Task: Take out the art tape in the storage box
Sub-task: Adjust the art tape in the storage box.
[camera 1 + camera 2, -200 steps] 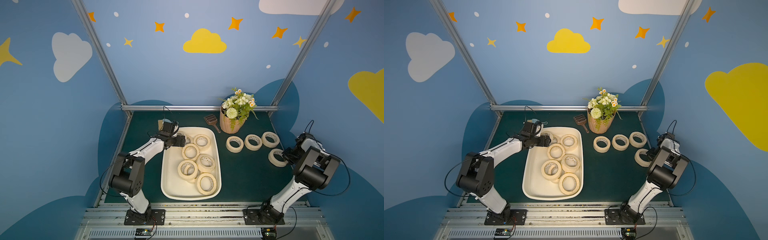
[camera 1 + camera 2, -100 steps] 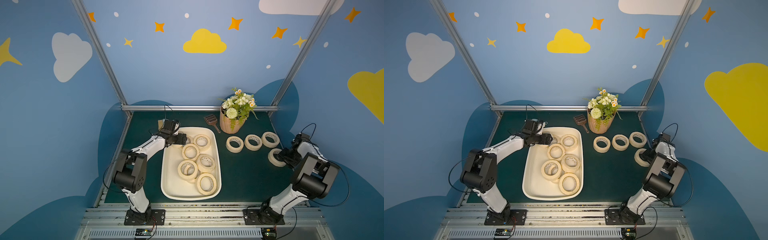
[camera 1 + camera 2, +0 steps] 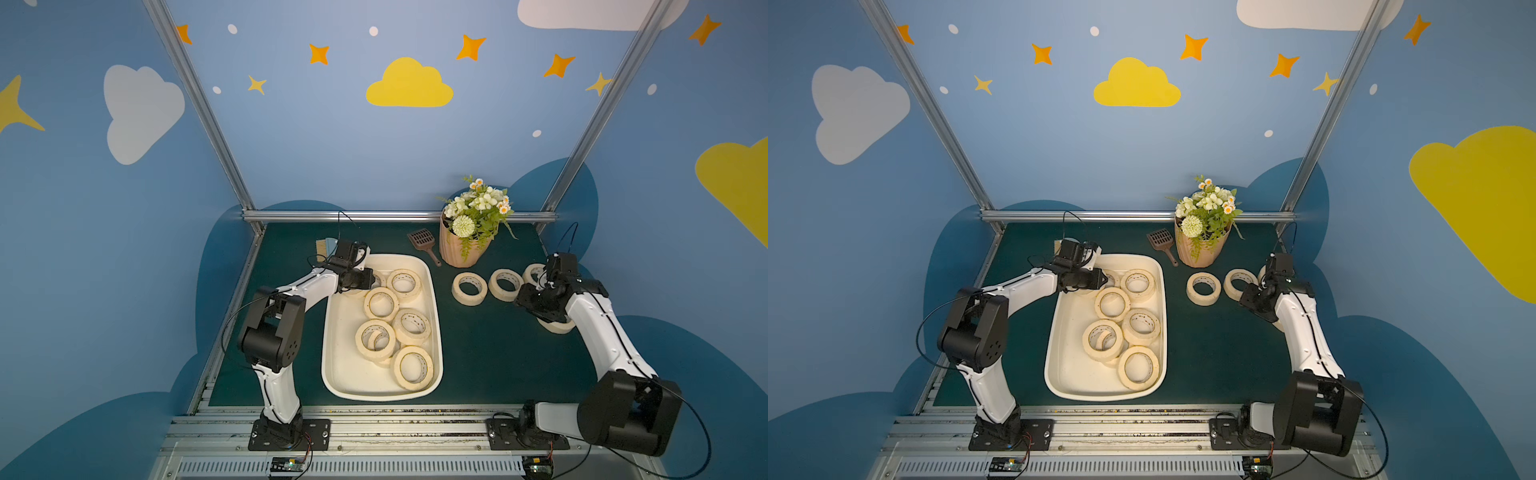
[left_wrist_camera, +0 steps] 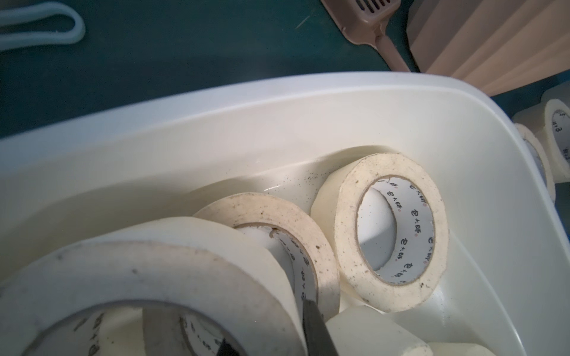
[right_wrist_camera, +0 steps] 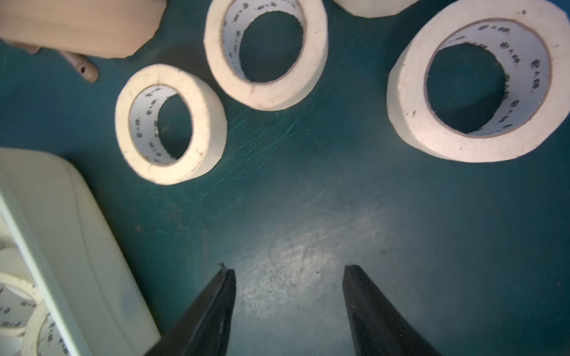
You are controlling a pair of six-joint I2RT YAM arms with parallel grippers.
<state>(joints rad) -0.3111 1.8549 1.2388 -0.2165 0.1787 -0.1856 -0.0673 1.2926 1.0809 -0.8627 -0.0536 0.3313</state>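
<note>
Left fingers (image 4: pixel 314 326) pinch art tape (image 4: pixel 138 271) wall; core print unreadable.

tape rolls (image 4: pixel 347 234) crowd box (image 3: pixel 345 374), four more on mat (image 3: pixel 478 353) beside

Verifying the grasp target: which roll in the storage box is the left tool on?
The far-left corner roll, pinched by its wall in the left tool; other rolls lie untouched.

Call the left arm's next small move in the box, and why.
Probably a short straight lift. The left end effector looks shut on the wall of the nearest roll, gripping one side of the ring, low in the storage box. A second roll sits tight against it, so rising before any sideways travel should clear that neighbour and the rim.
</note>
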